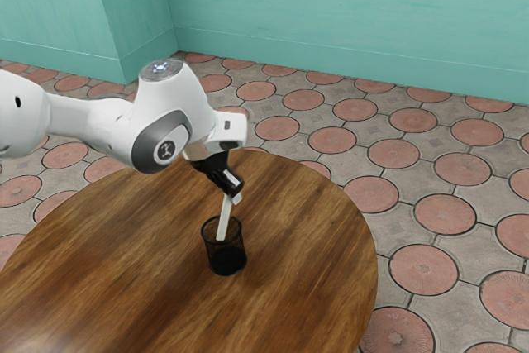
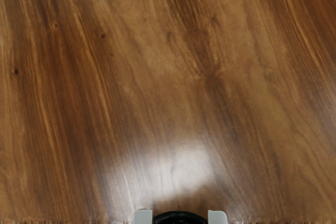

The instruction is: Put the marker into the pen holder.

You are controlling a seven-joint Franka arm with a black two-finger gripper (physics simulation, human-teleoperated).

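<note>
Marker (image 1: pixel 223 219): upper end grasped by the end effector (image 1: pixel 235 196), slanted, lower end inside the pen holder (image 1: pixel 227 259), presumably so the surrounding wall catches it on release.

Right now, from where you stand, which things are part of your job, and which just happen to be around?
Part of the job:
- white stick, apparently the marker
- black mesh pen holder, around the stick's lower part
- my claw, at the stick's upper end

Just around:
- tiled floor
- teal wall
</note>
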